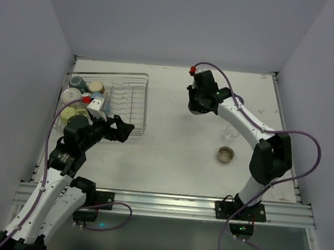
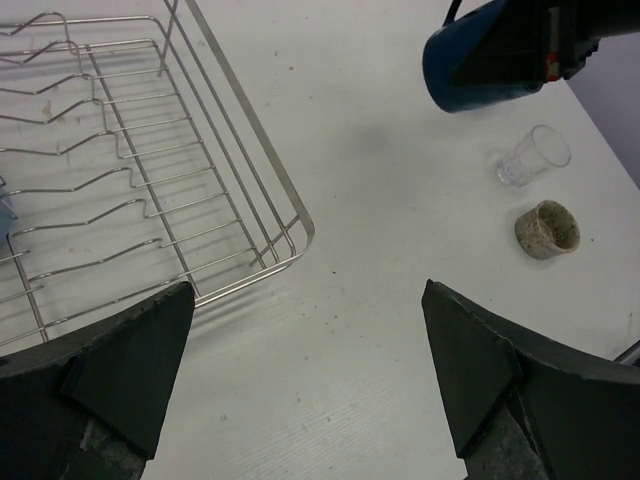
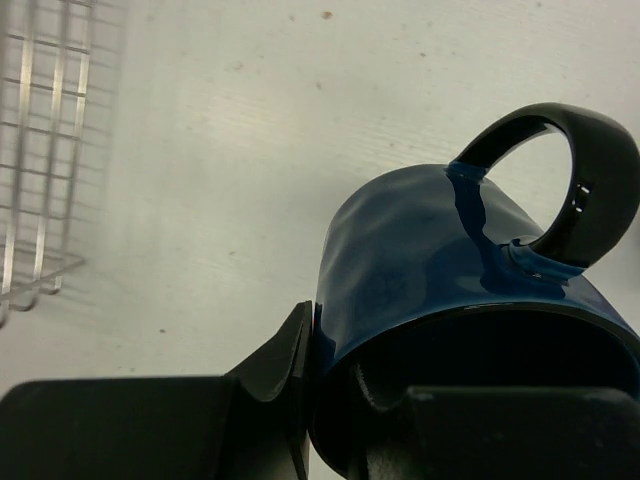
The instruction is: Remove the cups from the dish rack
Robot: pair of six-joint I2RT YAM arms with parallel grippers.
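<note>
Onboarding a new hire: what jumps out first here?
The right gripper holds a dark blue mug above the middle of the table. The left gripper hangs open by the dish rack's near corner, with cups bunched at the rack's left end. A clear glass and a tan cup stand at the table's right.

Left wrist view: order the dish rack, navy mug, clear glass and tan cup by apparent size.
1. dish rack, though cut off by the frame
2. navy mug, only partly visible
3. clear glass and tan cup: about alike, not ranked
</note>
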